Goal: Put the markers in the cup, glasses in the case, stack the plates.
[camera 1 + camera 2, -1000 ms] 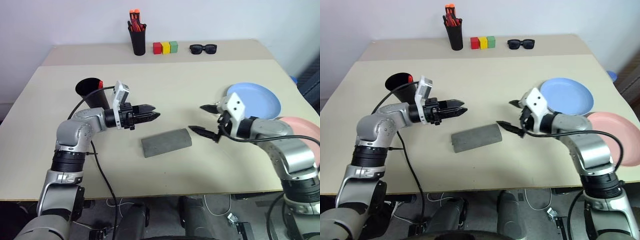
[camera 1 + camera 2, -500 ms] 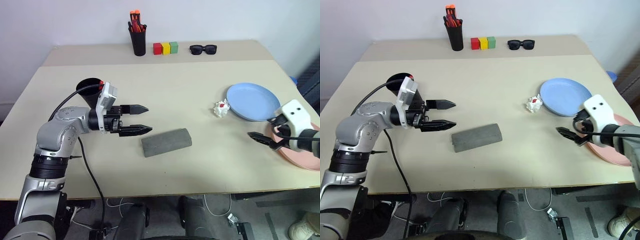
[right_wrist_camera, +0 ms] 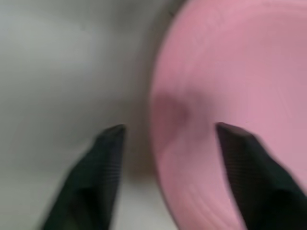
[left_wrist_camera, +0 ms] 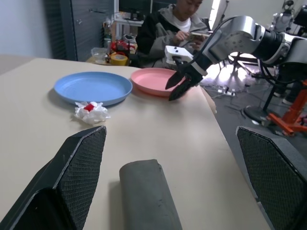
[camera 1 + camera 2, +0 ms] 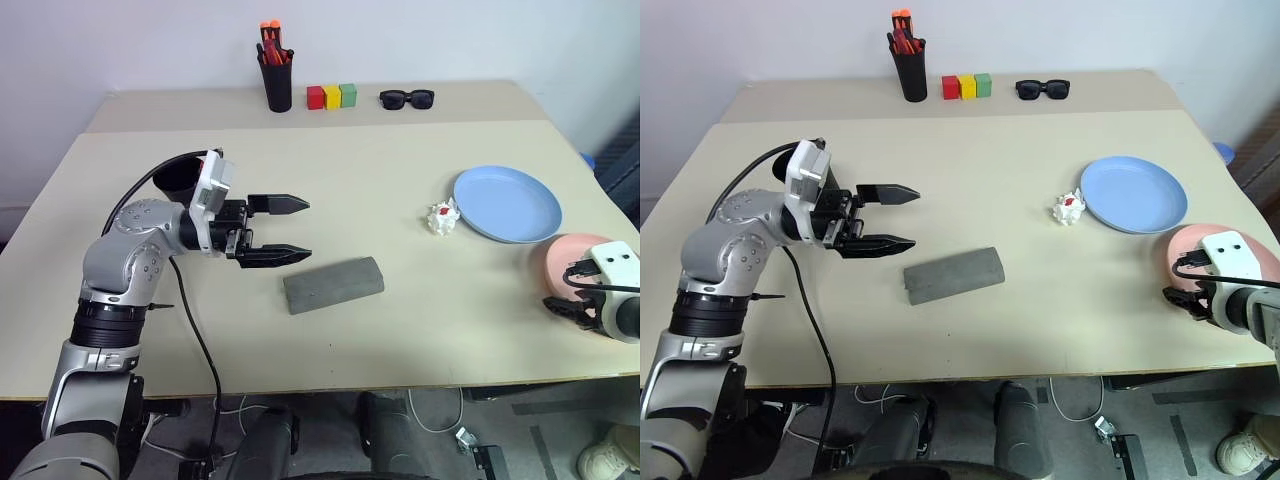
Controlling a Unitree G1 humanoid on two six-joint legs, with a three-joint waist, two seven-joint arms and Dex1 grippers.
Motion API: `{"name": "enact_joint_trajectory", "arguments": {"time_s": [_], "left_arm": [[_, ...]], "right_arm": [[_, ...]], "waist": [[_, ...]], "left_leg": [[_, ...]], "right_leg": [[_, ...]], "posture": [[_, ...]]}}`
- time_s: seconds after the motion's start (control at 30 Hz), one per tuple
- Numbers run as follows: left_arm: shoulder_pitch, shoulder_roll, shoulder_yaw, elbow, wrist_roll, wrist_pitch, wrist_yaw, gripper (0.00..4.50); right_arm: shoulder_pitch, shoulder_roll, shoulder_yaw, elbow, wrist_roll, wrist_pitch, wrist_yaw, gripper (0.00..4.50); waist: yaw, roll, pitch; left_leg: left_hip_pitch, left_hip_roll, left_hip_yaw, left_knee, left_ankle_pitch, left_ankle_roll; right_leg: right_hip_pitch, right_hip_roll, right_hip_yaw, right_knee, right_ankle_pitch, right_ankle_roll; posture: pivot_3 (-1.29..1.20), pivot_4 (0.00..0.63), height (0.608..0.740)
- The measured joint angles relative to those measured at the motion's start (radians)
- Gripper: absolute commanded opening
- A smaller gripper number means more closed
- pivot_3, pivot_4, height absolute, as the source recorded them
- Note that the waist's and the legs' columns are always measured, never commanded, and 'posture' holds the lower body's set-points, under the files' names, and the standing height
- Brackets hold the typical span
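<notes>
One beige table (image 5: 400,180), white wall (image 5: 420,40) — bare

A wide beige bench (image 5: 400,180) fills the room's middle, made of a large front top with a narrower strip (image 5: 200,105) butted against its far edge. Behind that strip rises a plain pale wall (image 5: 450,40). Below the bench's near edge lies a grey floor (image 5: 520,440) with loose cables. Beyond the bench's right end a seated person (image 4: 175,21) and dark cabinets (image 4: 86,28) show.
</notes>
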Motion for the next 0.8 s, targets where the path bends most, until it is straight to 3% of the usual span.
{"name": "enact_joint_trajectory", "arguments": {"time_s": [0.1, 0.13, 0.33, 0.47, 0.6, 0.8], "left_arm": [[0.001, 0.000, 0.000, 0.000, 0.000, 0.000, 0.003, 4.50], [0.003, 0.000, 0.000, 0.000, 0.000, 0.000, 0.004, 4.50], [0.011, 0.000, -0.002, 0.001, 0.000, -0.001, 0.014, 4.50], [0.012, -0.002, -0.001, 0.016, 0.000, -0.010, 0.024, 4.50], [0.013, -0.011, 0.004, 0.026, 0.003, -0.033, 0.047, 4.50], [0.045, -0.013, 0.021, 0.015, 0.007, -0.052, 0.084, 4.50]], "right_arm": [[0.002, -0.001, 0.007, 0.013, -0.007, 0.000, -0.005, 0.25], [0.003, -0.005, 0.008, 0.009, -0.012, -0.009, -0.006, 0.05], [-0.019, -0.045, 0.013, 0.040, -0.026, -0.018, 0.001, 0.05], [-0.113, -0.076, 0.021, 0.077, -0.040, -0.055, -0.008, 0.05], [-0.286, -0.056, 0.103, 0.132, -0.066, -0.153, -0.021, 0.05], [-0.573, 0.062, 0.318, 0.354, -0.153, -0.375, 0.003, 0.05]], "waist": [[0.000, 0.000, 0.000], [-0.001, 0.000, 0.000], [0.001, -0.001, 0.000], [-0.004, 0.000, 0.000], [-0.010, 0.000, 0.000], [-0.007, 0.000, 0.000]], "left_leg": [[0.000, 0.000, 0.000, 0.000, 0.000, 0.000], [0.000, 0.000, 0.000, 0.000, 0.000, 0.000], [0.001, 0.000, 0.000, 0.001, 0.000, 0.000], [0.001, 0.000, 0.000, 0.000, 0.000, 0.000], [0.001, 0.000, 0.001, 0.000, 0.000, 0.000], [0.000, 0.000, 0.000, 0.000, 0.000, 0.000]], "right_leg": [[0.000, 0.000, 0.000, 0.000, 0.000, 0.000], [0.000, 0.000, 0.000, 0.000, 0.000, 0.000], [0.001, 0.000, 0.000, 0.000, 0.000, 0.000], [0.001, 0.000, 0.000, 0.000, 0.000, 0.000], [0.001, 0.000, 0.000, 0.000, 0.000, 0.000], [0.000, 0.000, 0.000, -0.001, 0.000, 0.000]], "posture": [[0.00, 0.150, 0.740], [0.00, 0.150, 0.740], [0.00, 0.150, 0.740], [0.00, 0.150, 0.740], [0.00, 0.150, 0.740], [0.00, 0.150, 0.740]]}}
